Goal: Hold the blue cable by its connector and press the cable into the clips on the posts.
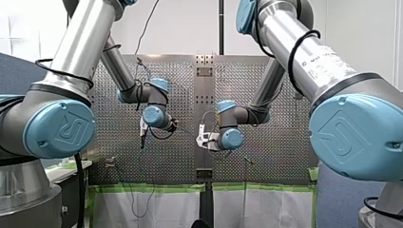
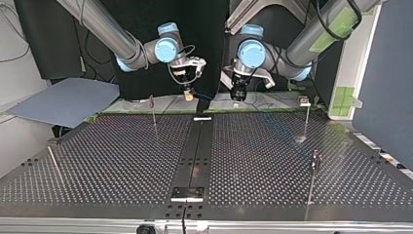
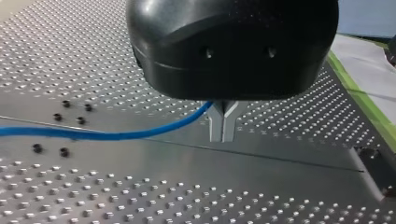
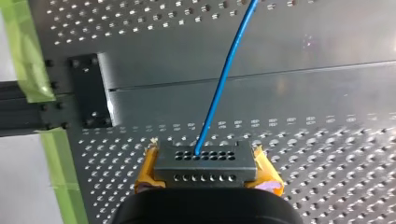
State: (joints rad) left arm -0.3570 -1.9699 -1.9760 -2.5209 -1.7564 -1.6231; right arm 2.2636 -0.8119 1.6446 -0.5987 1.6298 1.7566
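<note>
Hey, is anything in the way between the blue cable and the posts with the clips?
Nothing visible does. My right pincer holds the connector, the blue cable runs from it above the table, and in the top view only bare perforated surface lies between it and the posts.

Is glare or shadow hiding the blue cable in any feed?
Right wrist view: thin blue cable and grey plastic connector plain against the perforated metal table, mild sheen. Left wrist view: cable plain too. Top view: cable faint before the dark backdrop. Front view: cannot make it out.
</note>
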